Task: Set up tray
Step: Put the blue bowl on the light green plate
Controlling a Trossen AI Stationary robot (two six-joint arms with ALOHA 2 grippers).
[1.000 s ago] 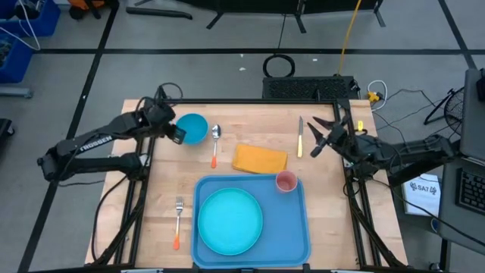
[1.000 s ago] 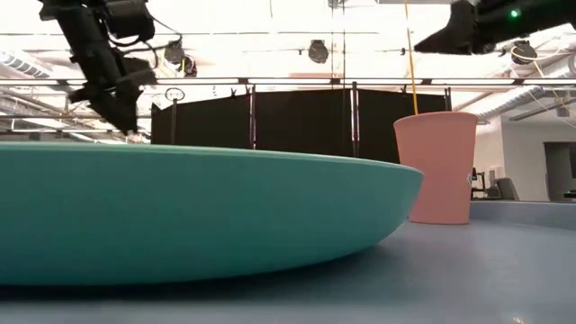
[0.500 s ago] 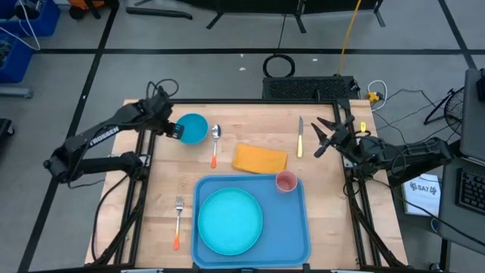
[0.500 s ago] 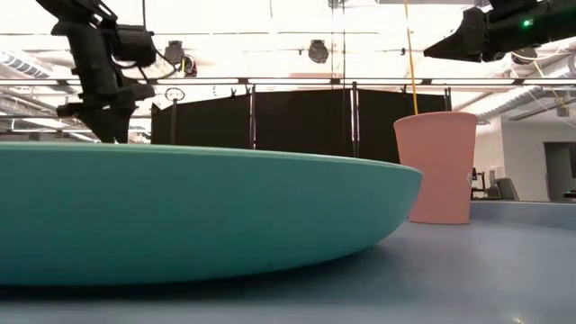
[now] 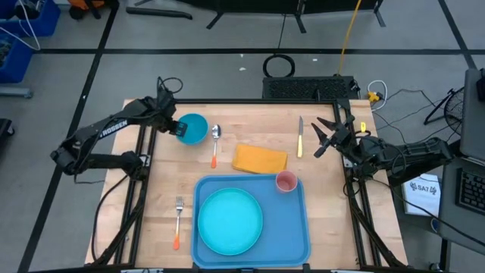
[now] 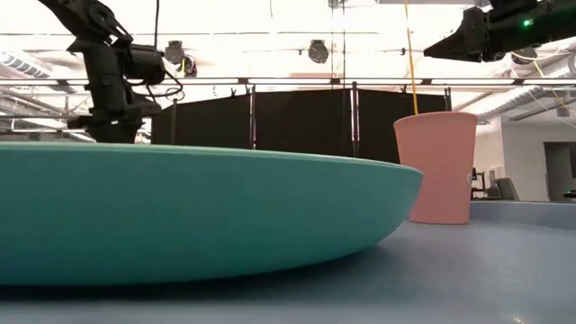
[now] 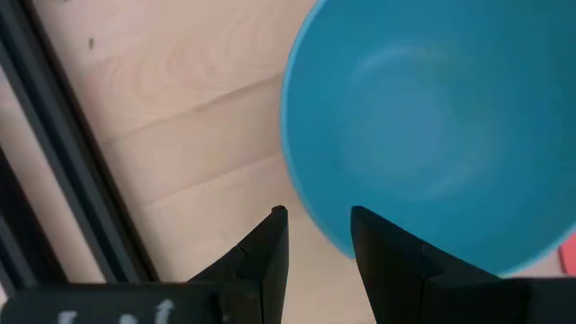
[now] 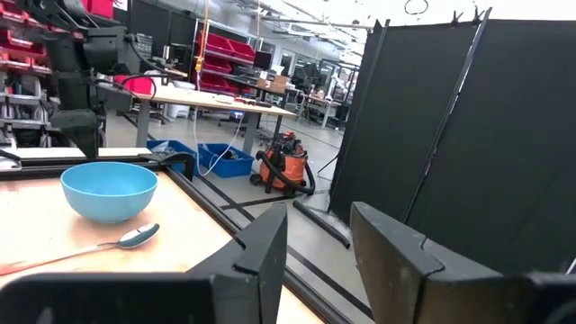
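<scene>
From above, a pale wooden table (image 5: 250,136) carries the large flat blue plastic tray (image 5: 292,227) at its near edge, holding a round turquoise plate (image 5: 229,221) and a small pink cup (image 5: 286,181). The left hand (image 5: 176,130) hovers at the rim of a blue plastic bowl (image 5: 194,127) near the far left corner. The right hand (image 5: 322,138) waits at the right edge.

At table height, the plate's rim looms large.

The left wrist view shows narrowly parted fingers (image 7: 261,252) straddling the bowl's rim, gripping nothing.

The right wrist view shows that hand narrowly parted, empty.

Two dark jointed arms, white lettering on left arm (image 5: 106,133), black looping cables, tapered black fingers (image 7: 261,256)
</scene>
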